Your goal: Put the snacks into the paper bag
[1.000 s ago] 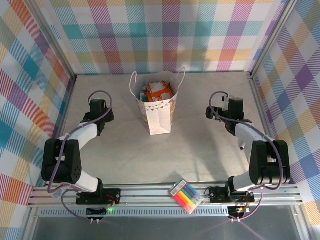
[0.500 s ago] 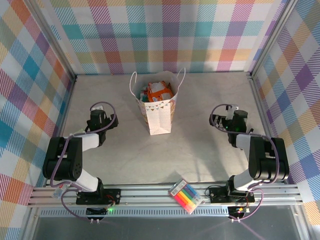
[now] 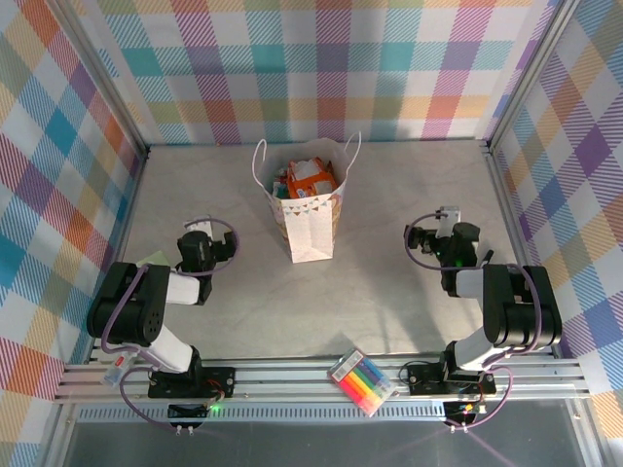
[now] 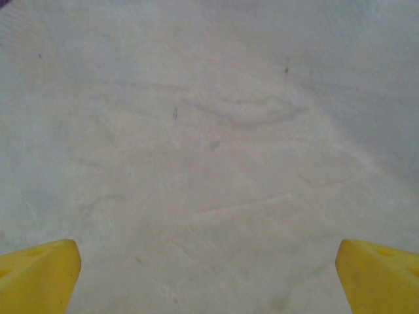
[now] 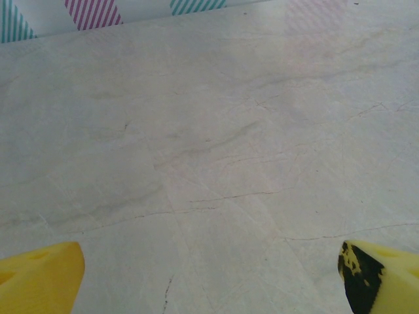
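Note:
The white paper bag (image 3: 308, 226) stands upright at the middle back of the table, its rope handles spread. Snacks (image 3: 311, 177) lie inside it, an orange and red packet on top with others packed around it. My left gripper (image 3: 201, 246) sits low over the table to the left of the bag, well apart from it. Its yellow fingertips (image 4: 38, 278) stand wide, so the left gripper (image 4: 208, 281) is open over bare tabletop. My right gripper (image 3: 450, 239) is to the right of the bag. The right gripper (image 5: 209, 281) is open too, its fingertips (image 5: 40, 278) far apart and holding nothing.
A flat pack of coloured marker pens (image 3: 363, 381) lies on the metal rail at the near edge, between the arm bases. Checked cloth walls (image 3: 321, 68) close in the table on three sides. The grey tabletop (image 3: 389, 282) spreads around the bag.
Both arms have folded back toward their bases, so each gripper has moved nearer and lower. The left gripper has opened a little wider. The bag has not moved.

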`<state>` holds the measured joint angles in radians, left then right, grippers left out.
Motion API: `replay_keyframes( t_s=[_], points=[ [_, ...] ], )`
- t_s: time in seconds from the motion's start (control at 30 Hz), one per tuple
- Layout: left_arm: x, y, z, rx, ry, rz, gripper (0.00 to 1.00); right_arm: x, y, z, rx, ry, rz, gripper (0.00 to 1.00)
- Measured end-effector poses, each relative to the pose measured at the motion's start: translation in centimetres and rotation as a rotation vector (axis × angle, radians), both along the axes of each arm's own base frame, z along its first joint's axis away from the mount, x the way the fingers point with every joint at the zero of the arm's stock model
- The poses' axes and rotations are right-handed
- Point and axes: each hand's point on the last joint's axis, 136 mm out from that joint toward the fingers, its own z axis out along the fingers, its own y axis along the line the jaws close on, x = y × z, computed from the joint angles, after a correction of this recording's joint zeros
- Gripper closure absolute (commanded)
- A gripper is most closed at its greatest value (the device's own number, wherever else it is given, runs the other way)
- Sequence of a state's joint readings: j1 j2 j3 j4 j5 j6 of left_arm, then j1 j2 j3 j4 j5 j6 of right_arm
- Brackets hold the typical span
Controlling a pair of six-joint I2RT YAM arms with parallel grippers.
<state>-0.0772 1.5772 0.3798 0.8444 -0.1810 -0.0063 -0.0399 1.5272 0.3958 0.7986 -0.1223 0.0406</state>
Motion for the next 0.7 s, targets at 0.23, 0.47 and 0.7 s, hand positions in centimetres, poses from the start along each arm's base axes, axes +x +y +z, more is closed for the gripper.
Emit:
replay_keyframes(
  t_s=[0.23, 0.47, 0.7],
  points=[
    [0.36, 0.04, 0.46, 0.001, -0.014, 0.003, 0.00, 0.08, 0.19, 0.01, -0.017, -0.002, -0.007, 0.01],
    [0.34, 0.04, 0.41, 0.001, -0.011, 0.003, 0.00, 0.09, 0.18, 0.00, -0.019, -0.002, -0.010, 0.01],
    [0.34, 0.04, 0.41, 0.001, -0.011, 0.003, 0.00, 0.08, 0.18, -0.03, -0.019, -0.002, -0.010, 0.01]
  ],
)
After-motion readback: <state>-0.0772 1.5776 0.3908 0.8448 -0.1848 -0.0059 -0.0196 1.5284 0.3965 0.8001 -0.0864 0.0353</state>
